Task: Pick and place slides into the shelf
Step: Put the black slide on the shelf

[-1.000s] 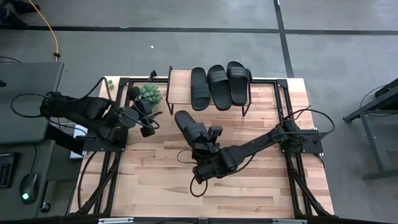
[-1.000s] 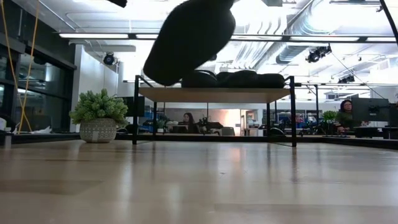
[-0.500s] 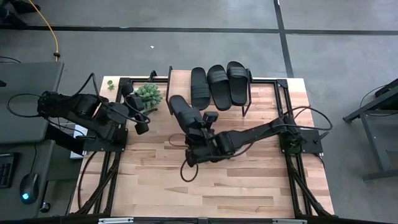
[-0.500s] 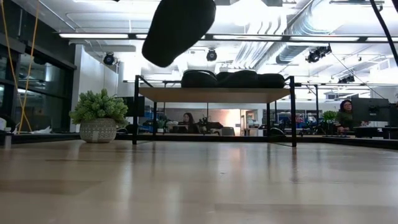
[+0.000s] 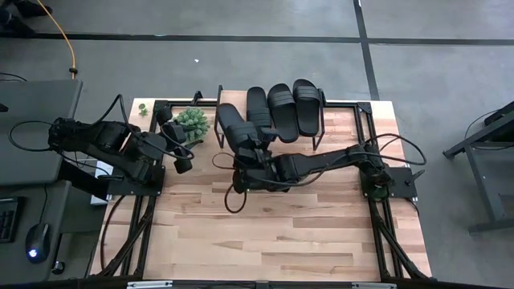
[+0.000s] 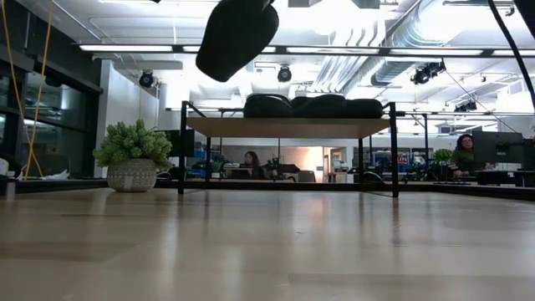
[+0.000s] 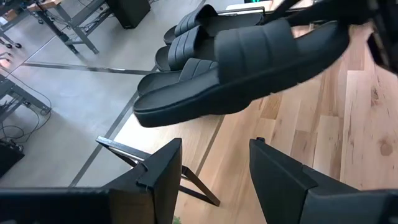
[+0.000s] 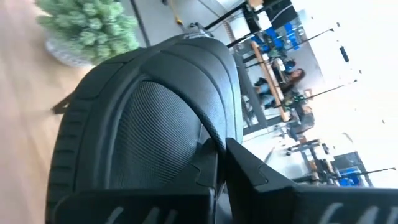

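Right claw [image 5: 250, 152] grasping fourth slide [image 5: 233, 127], long axis toward frame top, over shelf [image 5: 230, 103] left slot; left claw [image 5: 184, 164] released, idle left

open-plan office/lab: exposed ceiling ducts [image 6: 418, 38], desks, seated people [image 6: 252, 159].

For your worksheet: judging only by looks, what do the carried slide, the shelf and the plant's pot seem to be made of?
Carried slide: likely matte black rubber or foam; dull, moulded ribbed strap.
Shelf: light wooden top, pale like the table; thin black legs, probably metal.
Plant pot: pale with a fine pattern, perhaps ceramic or woven; too small to tell.
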Controlling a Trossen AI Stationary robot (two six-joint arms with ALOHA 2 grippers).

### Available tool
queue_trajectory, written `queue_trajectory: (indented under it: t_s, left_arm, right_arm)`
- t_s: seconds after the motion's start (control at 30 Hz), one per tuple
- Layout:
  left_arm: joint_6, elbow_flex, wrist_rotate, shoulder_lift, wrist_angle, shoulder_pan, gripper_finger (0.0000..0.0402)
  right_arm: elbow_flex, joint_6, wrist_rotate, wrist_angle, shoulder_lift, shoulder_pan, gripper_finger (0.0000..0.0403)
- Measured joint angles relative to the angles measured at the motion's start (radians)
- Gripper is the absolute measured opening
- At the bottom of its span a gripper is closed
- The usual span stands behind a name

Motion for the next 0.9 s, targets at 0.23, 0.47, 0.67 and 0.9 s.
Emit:
queue_trajectory:
  t_s: [0.23, 0.47, 0.67, 0.9]
  left_arm:
    - [0.000, 0.000, 0.000, 0.000, 0.000, 0.000, 0.0170]
    - [-0.001, 0.000, 0.000, 0.000, 0.000, 0.000, 0.0170]
    - [0.007, -0.001, 0.014, 0.020, 0.001, 0.000, 0.0170]
    - [0.147, -0.001, 0.061, 0.096, 0.020, 0.000, 0.0170]
  right_arm:
    - [0.000, -0.124, 0.042, 0.106, 0.000, -0.039, 0.0000]
    - [0.000, -0.177, 0.041, 0.147, 0.001, -0.079, 0.0000]
    - [0.000, -0.184, 0.034, 0.151, 0.001, -0.080, 0.0000]
    - [0.000, -0.161, -0.027, 0.151, 0.001, -0.080, 0.0000]
